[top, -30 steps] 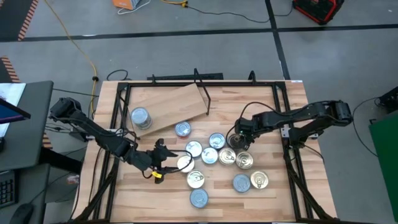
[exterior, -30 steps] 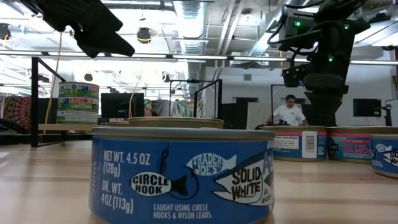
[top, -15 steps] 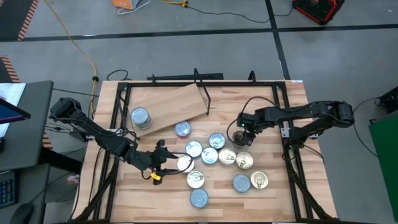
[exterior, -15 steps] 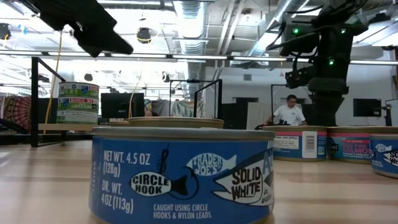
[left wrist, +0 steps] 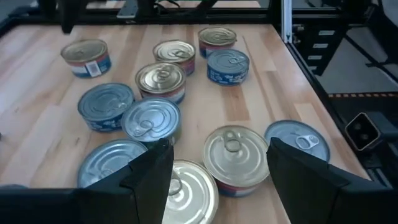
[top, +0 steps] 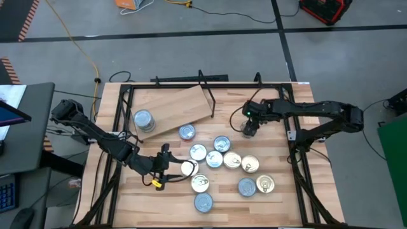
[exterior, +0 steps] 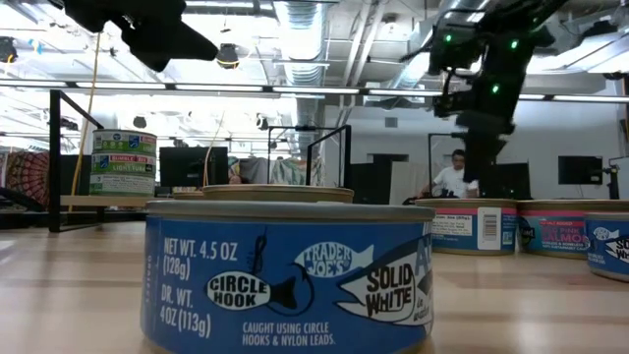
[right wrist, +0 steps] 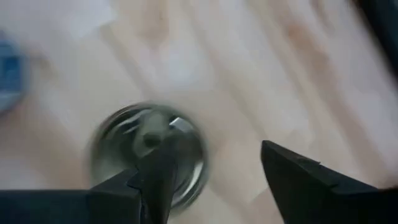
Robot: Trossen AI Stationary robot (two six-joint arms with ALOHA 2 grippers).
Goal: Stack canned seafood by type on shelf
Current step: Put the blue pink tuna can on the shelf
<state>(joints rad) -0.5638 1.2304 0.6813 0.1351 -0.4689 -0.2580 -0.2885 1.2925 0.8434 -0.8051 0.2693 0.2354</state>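
Most of the canned seafood (top: 214, 159) lay loose on the tabletop (top: 280, 207), tins touching or just beside each other. Only one silver-lidded stack (top: 144, 120) stood on the shelf (top: 172, 105).

The left gripper (left wrist: 217, 163) hung well above the near tins, fingers apart, with a pale-lidded tin (left wrist: 186, 190) partly below them. If it closed there, it would close on air above the tins.

The right gripper (top: 250, 127) hovered beside the cluster, spread and empty. A blurred tin (right wrist: 146, 152) sat off-centre beyond one finger, so a grasp could glance off its rim.

Blue-labelled tin (exterior: 287, 283), pale plywood shelf (top: 173, 105), black pincers.
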